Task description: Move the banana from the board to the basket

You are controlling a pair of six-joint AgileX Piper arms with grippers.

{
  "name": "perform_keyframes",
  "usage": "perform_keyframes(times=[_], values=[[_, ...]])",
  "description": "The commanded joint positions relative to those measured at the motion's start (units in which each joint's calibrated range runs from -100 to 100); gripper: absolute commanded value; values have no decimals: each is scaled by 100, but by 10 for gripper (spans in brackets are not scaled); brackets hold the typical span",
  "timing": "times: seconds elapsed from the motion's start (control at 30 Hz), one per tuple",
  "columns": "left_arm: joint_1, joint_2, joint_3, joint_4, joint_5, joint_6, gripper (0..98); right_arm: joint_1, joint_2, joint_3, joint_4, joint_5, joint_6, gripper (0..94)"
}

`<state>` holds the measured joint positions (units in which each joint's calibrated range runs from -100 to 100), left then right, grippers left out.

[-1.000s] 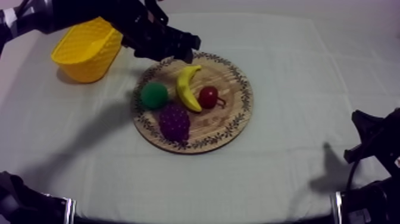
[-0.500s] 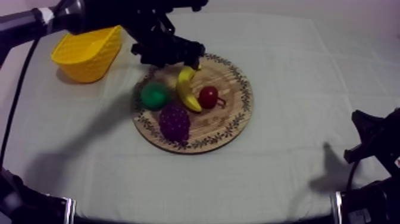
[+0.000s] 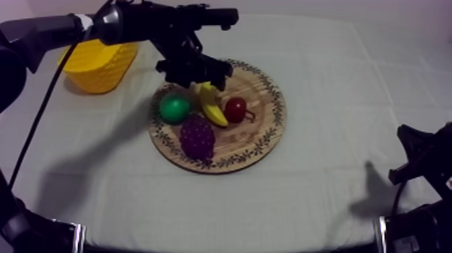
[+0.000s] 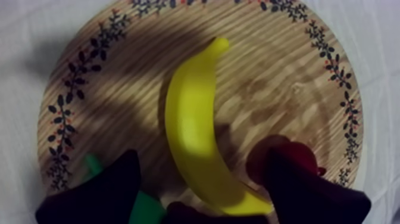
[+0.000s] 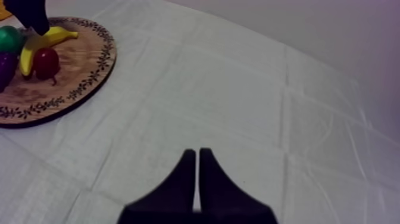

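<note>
Down and in comes my left arm since half a second ago, from the board's far rim to right above the banana's far end. Nothing else has budged.

Table (image 3: 323, 202) first: the wooden board (image 3: 264, 138) sits about mid-table, a little toward the far edge, and the yellow basket (image 3: 101, 67) is up at the far left corner. On the board, the banana (image 3: 212, 107) lies along the middle with the green fruit (image 3: 175, 107) on its left, the small red fruit (image 3: 235, 109) touching or just beside it on its right, and the grapes (image 3: 197, 136) at the near side.

I'd judge the banana a light, stiff plastic toy with a smooth skin, so likely slippery and prone to swivel in a pinch. Best hold looks like across the thick middle of the curve, not the tapered tips.

Left gripper (image 4: 202, 161): fingers spread wide and straddling the banana's body, one over the green fruit, the other over the red one. They hold nothing yet, and I can't tell if they touch anything. Tight fit on the red side.

Right gripper (image 5: 196, 159): fingers pressed together, empty, low over bare cloth near the right edge.
</note>
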<state>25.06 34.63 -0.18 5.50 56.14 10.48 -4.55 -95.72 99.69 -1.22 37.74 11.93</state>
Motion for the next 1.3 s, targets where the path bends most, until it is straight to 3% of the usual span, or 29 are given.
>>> perform_keyframes(times=[0.0,0.8,1.27], values=[[-10,46,-10,33,-2,-29,763,-4,-3,-3,-3,0,-2,2],[-130,808,-593,296,380,-215,643,-5,-3,-3,-3,0,1,2],[-161,1193,-985,288,738,-120,306,-10,-3,-3,-3,0,-2,2]])
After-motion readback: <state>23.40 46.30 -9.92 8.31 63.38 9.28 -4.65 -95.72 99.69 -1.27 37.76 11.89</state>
